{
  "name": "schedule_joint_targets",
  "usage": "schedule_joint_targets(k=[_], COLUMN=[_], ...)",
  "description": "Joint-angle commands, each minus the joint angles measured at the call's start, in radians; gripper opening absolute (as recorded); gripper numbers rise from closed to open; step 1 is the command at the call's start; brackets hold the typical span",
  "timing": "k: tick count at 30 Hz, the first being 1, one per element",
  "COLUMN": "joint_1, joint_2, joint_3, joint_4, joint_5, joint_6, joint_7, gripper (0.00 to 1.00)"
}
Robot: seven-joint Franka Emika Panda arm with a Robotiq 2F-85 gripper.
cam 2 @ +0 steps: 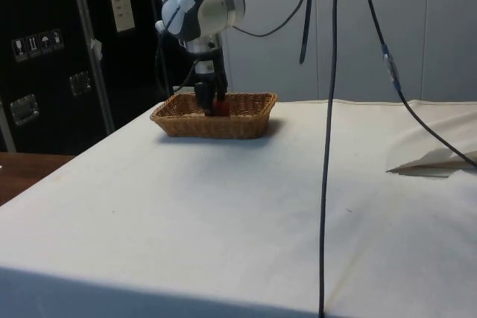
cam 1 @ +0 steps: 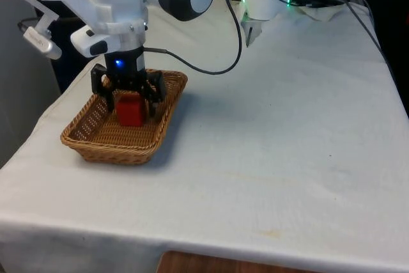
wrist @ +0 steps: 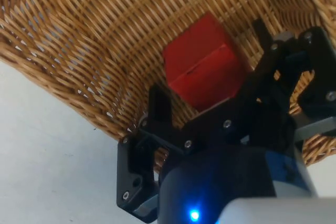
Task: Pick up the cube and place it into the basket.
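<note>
The worktop (cam 1: pixel 268 158) in front of me is a broad stretch of white cloth, bare up to the basket (cam 1: pixel 83 139) sitting near the front view's left edge. Inside it stands the cube (cam 1: pixel 130 109), red, resting on the wicker floor or very close to it; I can't tell for certain that it is bearing its own weight. The gripper (cam 1: pixel 130 97) is down in the basket over the cube, its black fingers (wrist: pixel 157 111) standing on either side of it. From the wrist view the fingers look parted wider than the cube, with wicker showing between one finger and the red face, so I judge the gripper spread and the cube let go, or nearly so.

What could go wrong from here is mostly in the retreat. If one finger is touching a face, a lift could drag the cube up, tip it, or flick it against the basket wall. The basket is light and shallow; in the side view the gripper (cam 2: pixel 211 98) sits deep within its rim (cam 2: pixel 216 96), so any sideways drift on the way up could catch the weave and shove or lift the basket across the cloth. A straight vertical rise looks the safe course. A cable (cam 1: pixel 217 68) loops through the air from my wrist up to the arm and might snag the basket too.
</note>
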Motion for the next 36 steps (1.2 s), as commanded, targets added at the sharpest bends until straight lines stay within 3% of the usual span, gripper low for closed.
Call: schedule_joint_targets(k=[1,4,7,9,14,15,16,23,25,26,34,35,36], joint_1=[0.003,0.011,0.009,0.017,0.023,0.017,0.024,0.031,0.027,0.032,0.036,0.03,0.038], joint_2=[-0.01,-0.03,-0.035,-0.055,-0.081,-0.072,-0.086,-0.122,-0.124,-0.132,-0.154,-0.145,-0.161], joint_3=[-0.006,-0.019,-0.02,-0.031,-0.042,-0.035,-0.044,-0.058,-0.054,-0.06,-0.065,-0.061,-0.065], joint_4=[0.0,0.001,0.005,0.002,0.004,0.005,0.004,0.008,0.009,0.007,-0.003,0.007,-0.008], joint_5=[-0.005,-0.01,-0.007,-0.018,-0.026,-0.017,-0.027,-0.039,-0.032,-0.041,-0.037,-0.034,-0.037], joint_6=[-0.01,-0.028,-0.036,-0.053,-0.075,-0.063,-0.079,-0.109,-0.105,-0.115,-0.114,-0.117,-0.112], joint_7=[0.001,0.001,0.0,0.001,0.002,0.0,0.002,0.002,0.0,0.002,-0.004,-0.001,-0.006], gripper=[1.0,1.0,1.0,1.0,1.0,1.0,1.0,1.0,1.0,1.0,1.0,1.0,1.0])
